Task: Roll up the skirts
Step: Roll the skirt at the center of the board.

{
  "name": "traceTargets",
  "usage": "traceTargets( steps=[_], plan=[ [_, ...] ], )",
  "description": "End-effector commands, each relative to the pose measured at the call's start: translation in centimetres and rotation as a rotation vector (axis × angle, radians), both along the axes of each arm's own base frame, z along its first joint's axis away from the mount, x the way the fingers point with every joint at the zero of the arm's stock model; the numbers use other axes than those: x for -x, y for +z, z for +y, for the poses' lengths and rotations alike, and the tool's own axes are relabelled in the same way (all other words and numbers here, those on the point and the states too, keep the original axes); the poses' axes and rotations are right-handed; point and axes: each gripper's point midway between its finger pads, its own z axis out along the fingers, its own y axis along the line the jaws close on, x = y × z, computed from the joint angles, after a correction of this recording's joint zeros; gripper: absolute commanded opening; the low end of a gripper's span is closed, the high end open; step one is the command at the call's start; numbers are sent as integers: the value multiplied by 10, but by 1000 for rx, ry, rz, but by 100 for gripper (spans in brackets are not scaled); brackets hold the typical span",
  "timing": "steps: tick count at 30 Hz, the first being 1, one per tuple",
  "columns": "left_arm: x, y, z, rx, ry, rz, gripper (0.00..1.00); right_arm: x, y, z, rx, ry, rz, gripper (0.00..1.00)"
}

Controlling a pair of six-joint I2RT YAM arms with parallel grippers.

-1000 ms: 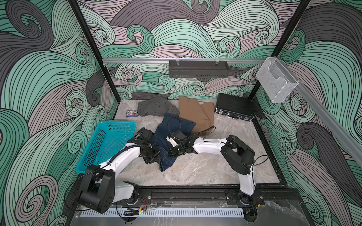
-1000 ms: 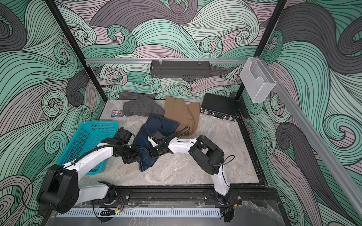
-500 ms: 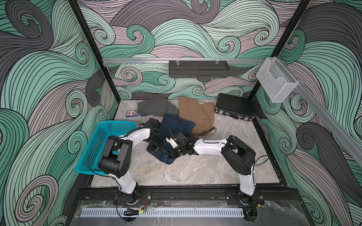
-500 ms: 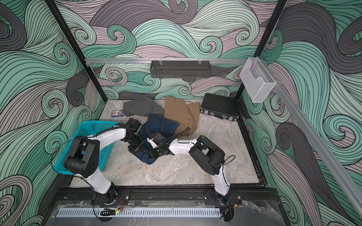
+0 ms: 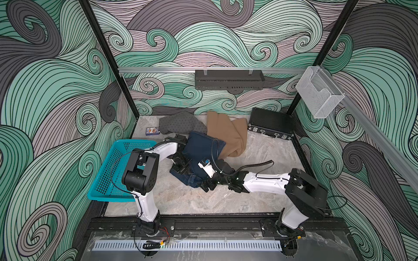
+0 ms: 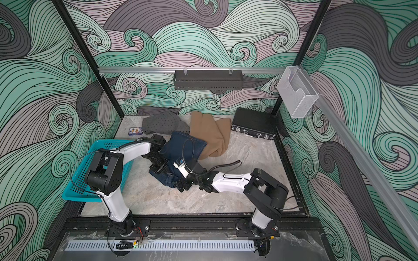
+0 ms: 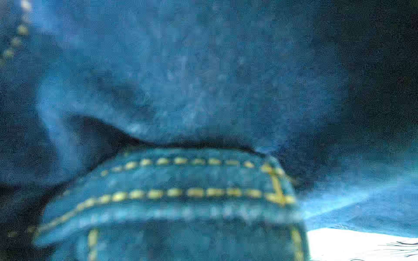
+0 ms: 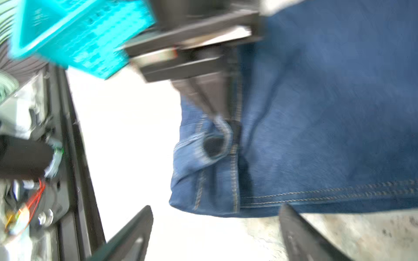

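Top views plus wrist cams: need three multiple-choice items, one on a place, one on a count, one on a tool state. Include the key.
1. Where does the teal basket stand?
A. On the wall shelf.
B. On the table beside the left arm.
C. On the black case.

2. How many skirts lie on the table?
A. Two.
B. Three.
C. Four.

3. How is the right tool?
A. Shut on the black case.
B. Shut on the basket rim.
C. Open.

Key:
1 B, both top views show it at the table's edge next to that arm.
2 B, there is a denim skirt, a tan skirt and a dotted grey skirt.
3 C, in the right wrist view its fingers stand wide apart.
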Motion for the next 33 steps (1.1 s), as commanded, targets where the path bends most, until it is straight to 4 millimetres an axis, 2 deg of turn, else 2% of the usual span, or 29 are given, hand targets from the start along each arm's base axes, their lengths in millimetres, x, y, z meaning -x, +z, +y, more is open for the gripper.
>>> traceTargets(
  steps=[1, 4, 6, 10, 11, 15, 18, 22, 25, 30, 33],
  plan=[
    [-12, -18, 12, -78, -59, -32, 0, 7, 22, 10, 23, 180, -301, 91],
    [-13, -17, 13, -77, -62, -34, 0, 13, 7, 10, 190, 278, -388, 89],
    [-14, -14, 14, -80, -70, -37, 0, 13, 1, 13, 249, 314, -521, 90],
    [-16, -11, 14, -87, -89, -35, 0, 11, -5, 29, 355, 336, -770, 93],
    [-16, -12, 14, -87, -92, -31, 0, 11, -8, 34, 383, 346, -807, 97],
    [-15, -13, 15, -88, -110, -12, 0, 7, -27, 48, 444, 367, -904, 99],
    [-15, -14, 15, -86, -117, -14, 0, -1, -31, 55, 467, 336, -977, 99],
    [-13, -16, 13, -75, -125, -2, 0, -8, -41, 60, 508, 341, -1038, 95],
    [-13, -15, 13, -73, -130, -4, 0, -10, -51, 60, 543, 349, -1036, 84],
    [-15, -13, 16, -79, -129, -14, 0, -14, -56, 54, 571, 328, -976, 47],
    [-19, -9, 15, -71, -125, -22, 2, -18, -60, 50, 577, 307, -888, 34]
  ],
)
